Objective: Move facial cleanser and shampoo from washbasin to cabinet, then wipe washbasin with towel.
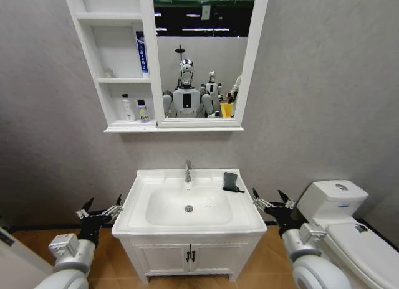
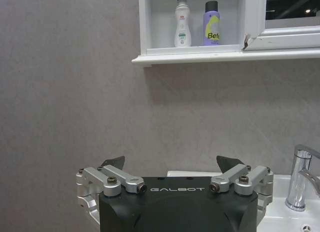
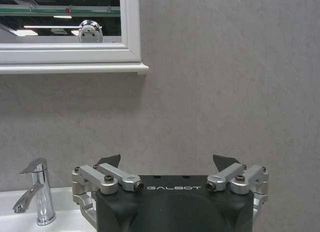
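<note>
Two bottles [image 1: 136, 108] upright in cabinet [image 1: 112, 65] bottom niche; dark towel [image 1: 232, 182] on washbasin [image 1: 140, 205] rim.

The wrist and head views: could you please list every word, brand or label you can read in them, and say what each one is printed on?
"GALBOT" on the black body of the left gripper.
"GALBOT" on the black body of the right gripper.
"Bet", cut off by the curve, on the purple bottle in the cabinet.
White bottle: label too small to read.
Blue pack on the middle shelf: print too blurred to read.
</note>
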{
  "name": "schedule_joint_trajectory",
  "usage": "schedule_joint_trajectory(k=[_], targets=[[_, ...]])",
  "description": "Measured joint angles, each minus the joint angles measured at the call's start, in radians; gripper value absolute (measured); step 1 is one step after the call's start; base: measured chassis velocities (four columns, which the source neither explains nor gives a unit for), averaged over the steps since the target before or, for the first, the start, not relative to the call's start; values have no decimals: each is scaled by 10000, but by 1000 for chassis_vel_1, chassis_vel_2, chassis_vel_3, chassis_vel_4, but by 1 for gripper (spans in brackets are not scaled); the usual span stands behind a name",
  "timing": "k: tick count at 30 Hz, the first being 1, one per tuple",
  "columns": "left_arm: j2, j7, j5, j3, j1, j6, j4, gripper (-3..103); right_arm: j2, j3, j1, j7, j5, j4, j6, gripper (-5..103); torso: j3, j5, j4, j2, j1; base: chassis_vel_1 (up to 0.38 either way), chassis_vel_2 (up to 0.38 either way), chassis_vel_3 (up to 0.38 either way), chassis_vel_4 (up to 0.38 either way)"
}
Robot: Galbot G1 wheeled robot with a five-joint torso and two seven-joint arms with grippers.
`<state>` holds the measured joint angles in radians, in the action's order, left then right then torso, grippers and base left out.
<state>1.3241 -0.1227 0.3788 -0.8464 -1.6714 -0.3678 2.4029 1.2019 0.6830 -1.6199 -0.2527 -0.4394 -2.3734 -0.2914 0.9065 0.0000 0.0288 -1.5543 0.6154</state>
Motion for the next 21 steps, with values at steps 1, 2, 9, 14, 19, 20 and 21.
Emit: schedule_joint_trajectory(k=[1,2,9,14,19,20,21], targets=[[0,0,0,0,0,0,0,100,0,0,0,0,0,0,0,100,0,0,0,0,0,0,0,0,0],[-4,-2,1,1,6,0,-4,100,12,1,6,-13,44,14,15,100,0,0,-1,0,0,0,0,0,0],[-28,-7,16,11,28,-6,-20,100,121,91,-3,322,547,16,-131,100,0,0,-1,0,-1,0,0,0,0],[-35,-11,23,13,35,-8,-25,100,133,53,-13,324,593,23,-112,100,-1,-1,-1,-1,-2,0,0,0,0],[-40,-14,30,17,40,-10,-28,100,177,-22,-37,267,611,60,-77,100,-1,-2,0,-2,-4,-100,72,94,-94],[-40,-14,34,19,41,-12,-31,100,179,-82,-17,181,610,118,-40,100,0,-2,0,-1,-2,-137,115,150,-142],[-42,-14,36,20,43,-12,-31,100,175,-117,17,159,606,181,-40,100,1,2,-1,0,2,-128,115,154,-132]])
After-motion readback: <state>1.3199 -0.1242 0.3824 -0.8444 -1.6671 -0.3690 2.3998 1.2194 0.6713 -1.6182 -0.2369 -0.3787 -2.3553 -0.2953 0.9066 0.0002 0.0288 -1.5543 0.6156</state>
